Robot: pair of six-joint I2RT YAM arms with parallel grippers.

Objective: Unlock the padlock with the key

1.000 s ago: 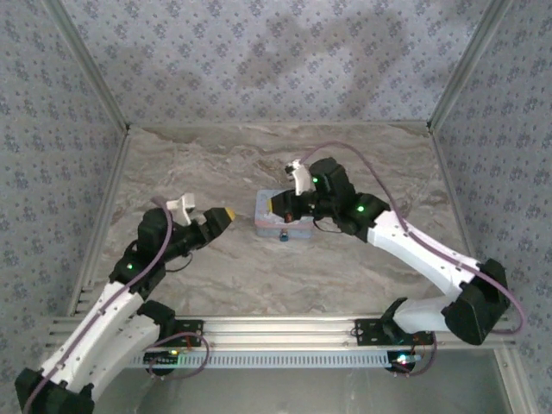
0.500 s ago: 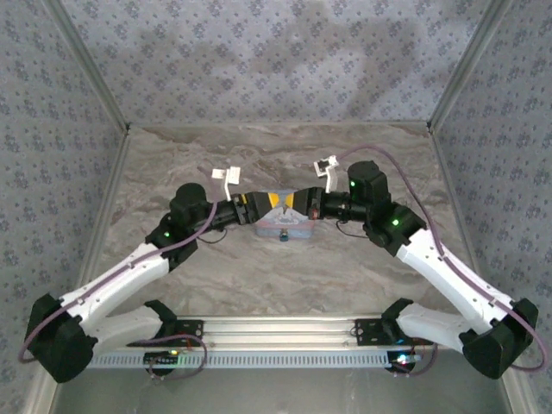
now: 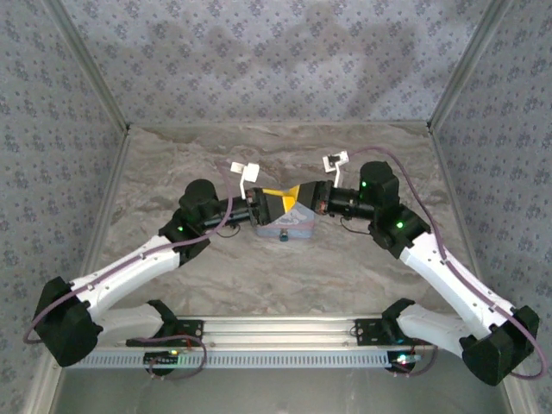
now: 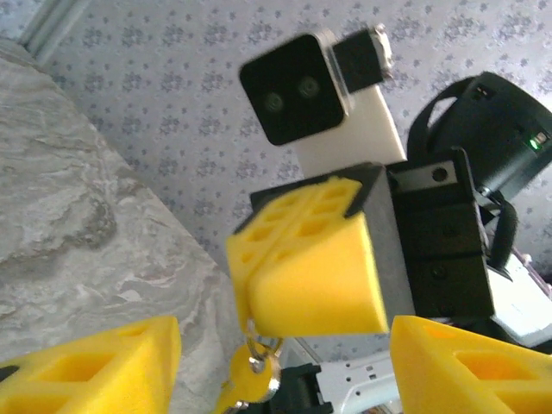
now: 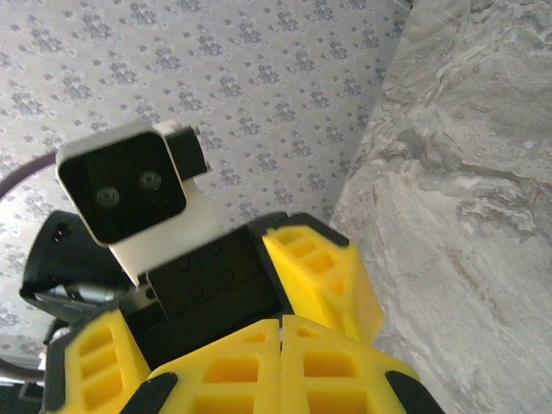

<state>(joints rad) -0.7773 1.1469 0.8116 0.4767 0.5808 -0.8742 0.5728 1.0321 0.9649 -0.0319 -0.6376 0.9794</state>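
My left fingers (image 4: 95, 366) have swung in, apart, beside the right fingers (image 4: 302, 267) clamping the key (image 4: 246, 384); padlock (image 3: 283, 235) looks tiny, bluish.

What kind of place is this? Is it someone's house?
Probably a robot test booth, not a house. A left arm and a right arm are bolted to a metal rail at the edge of a marble-look table, and flower-patterned wall panels box it in.
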